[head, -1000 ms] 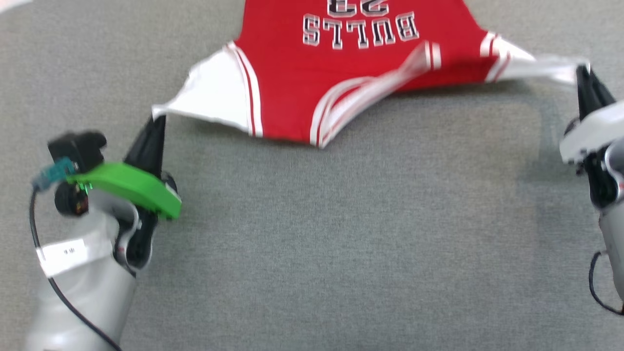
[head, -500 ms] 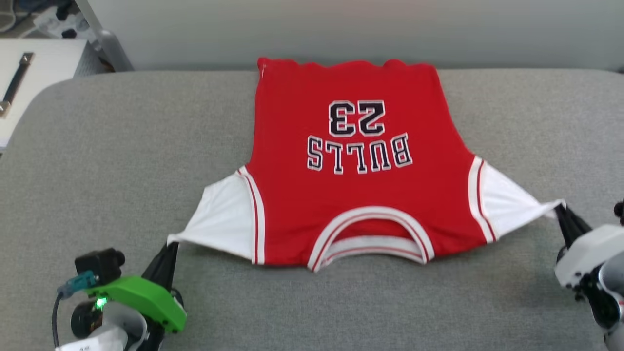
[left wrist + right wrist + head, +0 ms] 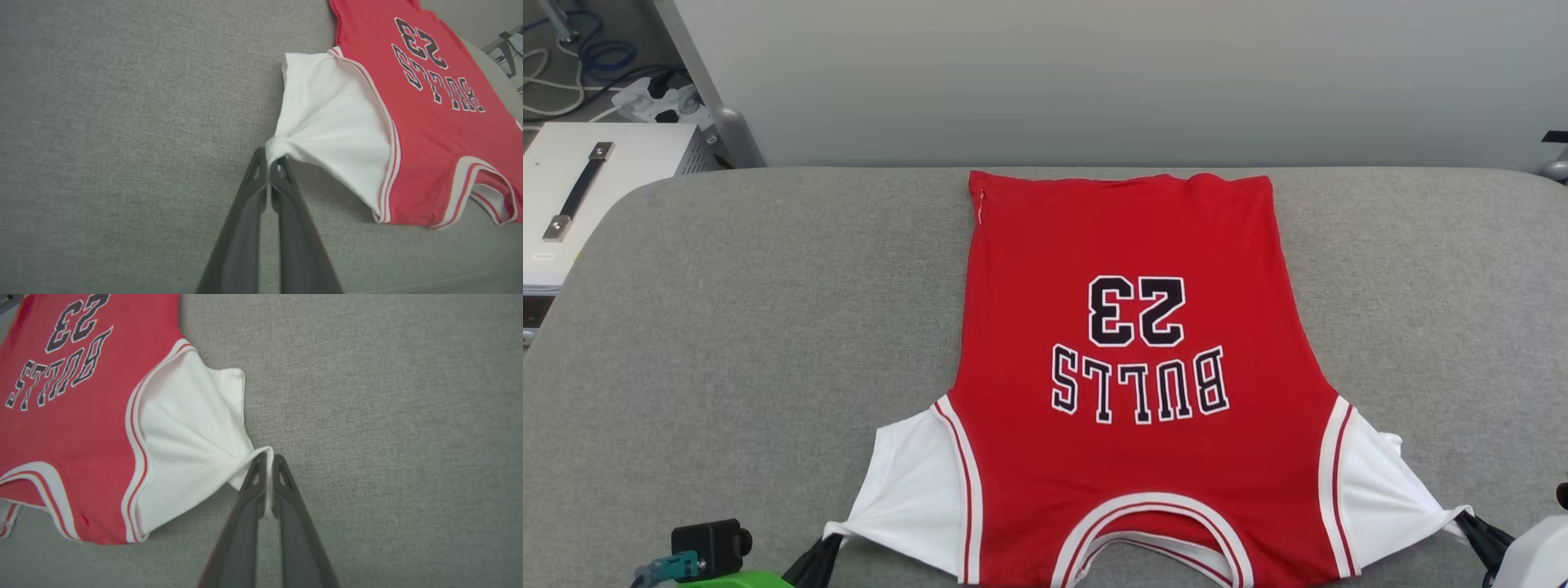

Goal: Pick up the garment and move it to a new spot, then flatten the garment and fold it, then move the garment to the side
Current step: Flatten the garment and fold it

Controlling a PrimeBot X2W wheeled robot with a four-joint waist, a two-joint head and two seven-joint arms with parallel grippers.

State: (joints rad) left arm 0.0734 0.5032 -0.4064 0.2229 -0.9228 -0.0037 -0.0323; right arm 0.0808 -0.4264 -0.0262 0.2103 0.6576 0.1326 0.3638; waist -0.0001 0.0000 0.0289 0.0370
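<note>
The garment (image 3: 1127, 245), a red jersey with white sleeves and a black "BULLS 23" print facing up, lies spread on the grey padded surface (image 3: 768, 327), collar toward me and hem at the far edge. My left gripper (image 3: 268, 161) is shut on the tip of the left white sleeve (image 3: 327, 118); it shows at the head view's bottom left (image 3: 827, 541). My right gripper (image 3: 267, 459) is shut on the tip of the right white sleeve (image 3: 192, 428), seen at the head view's bottom right (image 3: 1470, 523). Both sleeves are pulled taut outward.
A pale wall panel (image 3: 1094, 82) rises behind the grey surface. At the far left stands a white case with a black handle (image 3: 580, 192), with cables and a power strip (image 3: 654, 98) on the floor behind it. Bare grey surface lies left and right of the jersey.
The head camera tilted up, so the picture shifted down. The jersey, lifted and rippling a second ago, now lies flat on the surface. Both grippers keep their hold on the sleeves.
</note>
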